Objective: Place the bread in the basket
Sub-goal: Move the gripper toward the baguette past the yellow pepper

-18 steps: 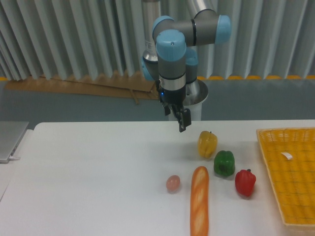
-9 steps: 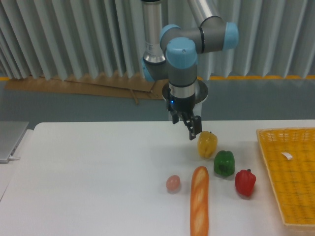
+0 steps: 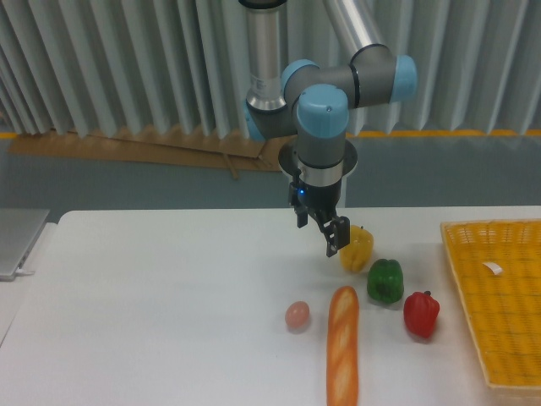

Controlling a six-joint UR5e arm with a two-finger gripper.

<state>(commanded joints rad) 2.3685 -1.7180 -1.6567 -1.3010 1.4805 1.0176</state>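
The bread (image 3: pixel 342 346), a long orange-golden baguette, lies lengthwise on the white table near the front edge. The basket (image 3: pixel 497 302), a flat yellow woven tray with a small white tag inside, sits at the right edge of the table. My gripper (image 3: pixel 333 238) hangs above the table, behind the bread's far end and just left of a yellow pepper. Its dark fingers point down and nothing is held between them; they are wide apart.
A yellow pepper (image 3: pixel 357 248), a green pepper (image 3: pixel 385 281) and a red pepper (image 3: pixel 421 314) stand in a diagonal row between the bread and the basket. A small pinkish ball (image 3: pixel 297 315) lies left of the bread. A grey laptop edge (image 3: pixel 17 238) shows at far left.
The arm has swung right and down, bringing the gripper from the table's back edge to just beside the yellow pepper, closer to the bread. Nothing on the table has moved.
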